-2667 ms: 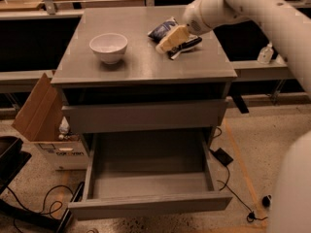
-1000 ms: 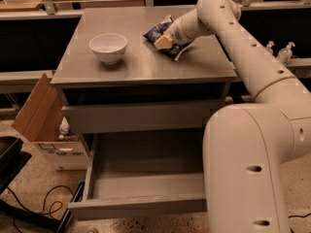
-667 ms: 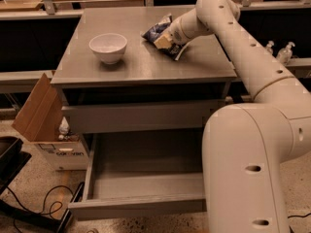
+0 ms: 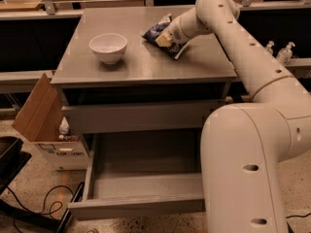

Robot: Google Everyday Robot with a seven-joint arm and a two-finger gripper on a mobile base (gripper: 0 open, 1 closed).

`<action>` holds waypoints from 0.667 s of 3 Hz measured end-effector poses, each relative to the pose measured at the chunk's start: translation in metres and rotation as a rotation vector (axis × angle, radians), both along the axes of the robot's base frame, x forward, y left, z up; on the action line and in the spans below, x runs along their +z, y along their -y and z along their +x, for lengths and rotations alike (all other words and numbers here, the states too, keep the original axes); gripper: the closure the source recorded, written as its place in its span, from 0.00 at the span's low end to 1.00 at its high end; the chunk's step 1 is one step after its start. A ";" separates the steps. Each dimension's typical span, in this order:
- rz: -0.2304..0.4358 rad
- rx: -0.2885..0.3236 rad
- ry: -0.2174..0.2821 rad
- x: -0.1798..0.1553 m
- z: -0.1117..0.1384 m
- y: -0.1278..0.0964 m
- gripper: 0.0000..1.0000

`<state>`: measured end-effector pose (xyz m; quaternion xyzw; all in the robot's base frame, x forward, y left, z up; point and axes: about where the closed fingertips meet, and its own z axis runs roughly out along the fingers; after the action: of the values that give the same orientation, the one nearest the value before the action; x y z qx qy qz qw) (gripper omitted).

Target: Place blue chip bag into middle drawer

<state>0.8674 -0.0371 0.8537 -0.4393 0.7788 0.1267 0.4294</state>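
The blue chip bag (image 4: 155, 29), dark blue with white markings, is at the back right of the grey cabinet top (image 4: 141, 64). My gripper (image 4: 165, 39) reaches in from the right and is shut on the bag's middle, with the bag tilted up at its left end. The middle drawer (image 4: 146, 171) stands pulled open at the bottom front, its flat grey floor bare. My arm's large white body hides the drawer's right side.
A white bowl (image 4: 108, 46) stands on the cabinet top, left of the bag. A closed grey drawer front (image 4: 141, 116) is above the open drawer. An open cardboard box (image 4: 43, 118) sits on the floor at the left, with cables (image 4: 34, 203) near it.
Since the earliest frame the arm has swung so its body fills the right foreground, and the gripper and bag have shifted slightly left. The gripper has closed in the last second.
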 end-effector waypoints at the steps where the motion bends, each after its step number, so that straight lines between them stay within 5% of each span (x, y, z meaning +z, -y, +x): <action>1: 0.000 0.000 0.000 0.000 0.000 0.000 1.00; 2: 0.000 0.000 0.000 0.001 0.000 0.000 1.00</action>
<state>0.8674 -0.0371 0.8548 -0.4393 0.7788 0.1267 0.4295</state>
